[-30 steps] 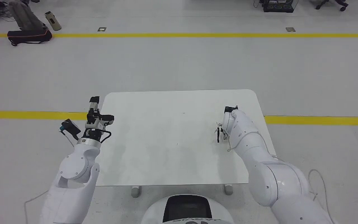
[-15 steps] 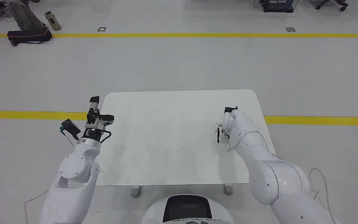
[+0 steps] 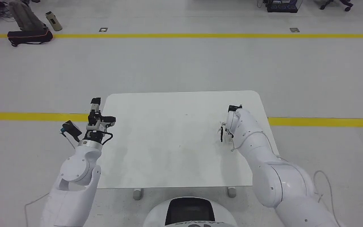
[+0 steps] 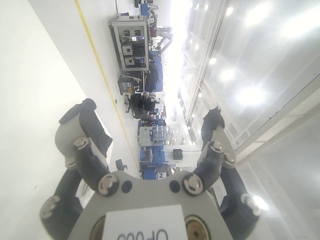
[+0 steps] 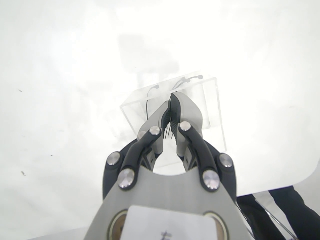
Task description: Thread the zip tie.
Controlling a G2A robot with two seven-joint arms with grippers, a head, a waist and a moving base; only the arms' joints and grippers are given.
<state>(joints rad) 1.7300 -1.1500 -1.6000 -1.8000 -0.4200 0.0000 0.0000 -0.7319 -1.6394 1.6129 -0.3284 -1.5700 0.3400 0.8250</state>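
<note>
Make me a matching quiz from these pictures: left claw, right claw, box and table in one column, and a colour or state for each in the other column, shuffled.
1. left claw
2. right claw
3. box
4. table

A. see-through
B. open
C. white
D. shut

Pairs: 1-B, 2-D, 3-A, 4-C

On left gripper (image 4: 150, 108), white paper label (image 4: 143, 222): dark characters upside down, cropped, not fully legible. Far beyond left gripper, small white placard (image 4: 161, 175): one dark letter. On right gripper (image 5: 171, 96), white rectangular sticker (image 5: 170, 222): mark cropped, unreadable.
</note>
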